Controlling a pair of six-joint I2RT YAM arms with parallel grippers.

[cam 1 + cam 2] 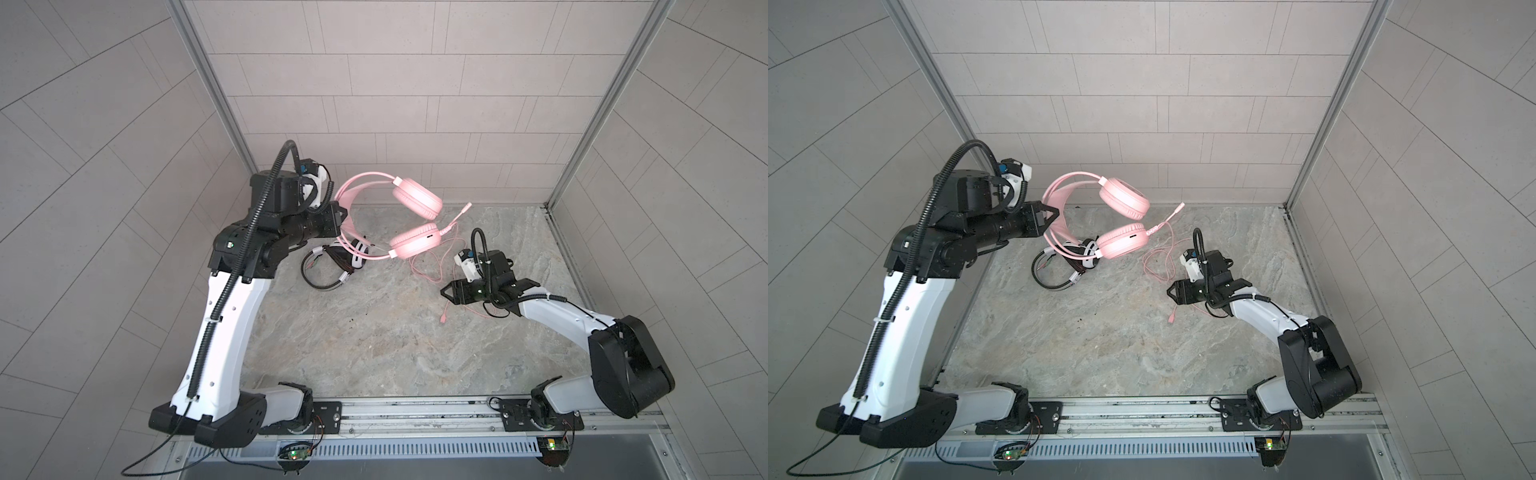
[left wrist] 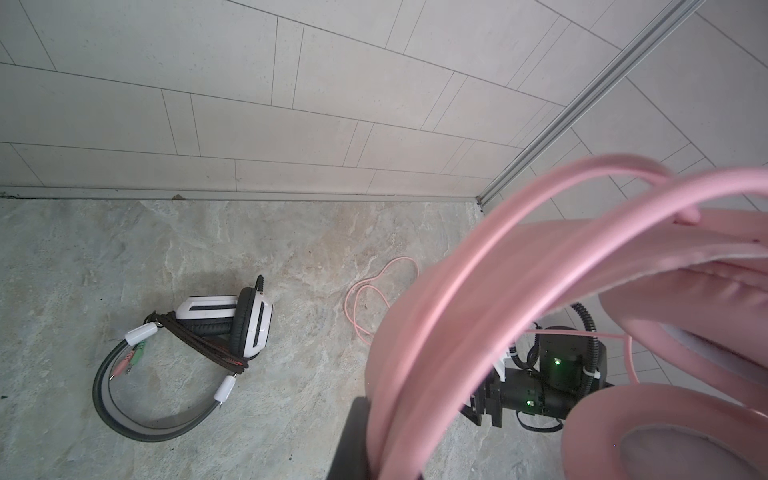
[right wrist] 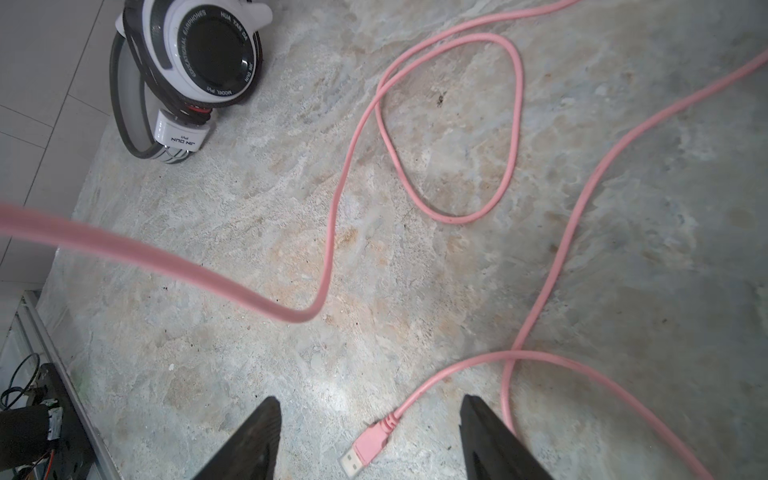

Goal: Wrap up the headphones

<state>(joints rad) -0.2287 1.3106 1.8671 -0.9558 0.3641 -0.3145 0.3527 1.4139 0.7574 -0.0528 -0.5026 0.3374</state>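
Above desk (image 1: 374, 332), left gripper (image 1: 340, 216) clamps pink headset (image 1: 415, 199) by headband, lifting it so pink cable (image 3: 449, 124) trails free. Right gripper (image 3: 368, 436), jaws wide, hovers over plug (image 3: 365, 446), likely for winding. White-and-black headset (image 2: 224, 324) lies already bundled.

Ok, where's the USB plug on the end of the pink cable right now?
The USB plug lies flat on the stone tabletop, right of centre in both top views, between the open fingers of the right gripper, untouched.
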